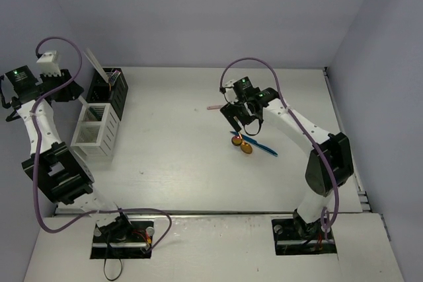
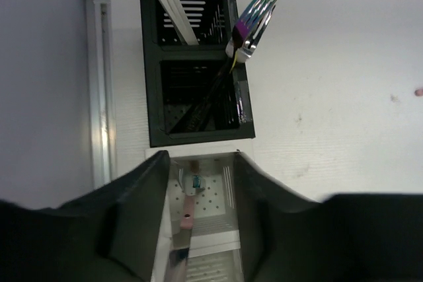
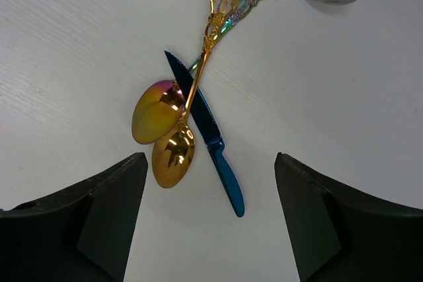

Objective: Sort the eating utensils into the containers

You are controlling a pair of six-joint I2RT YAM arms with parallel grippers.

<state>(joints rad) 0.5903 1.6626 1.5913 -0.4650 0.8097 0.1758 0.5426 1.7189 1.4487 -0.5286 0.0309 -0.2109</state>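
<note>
The top external camera sits high above and behind the near edge, tilted down so the whole table (image 1: 198,163) shows out to its far edge. The left wrist camera hangs close over the far left corner, facing obliquely down into the black caddy (image 2: 151,64) and the white caddy (image 2: 228,193), both of which appear small in the overhead view. The right wrist camera faces down, very near, on the blue knife (image 3: 213,142) and gold spoons (image 3: 173,156) right of centre, likewise seen from overhead.
</note>
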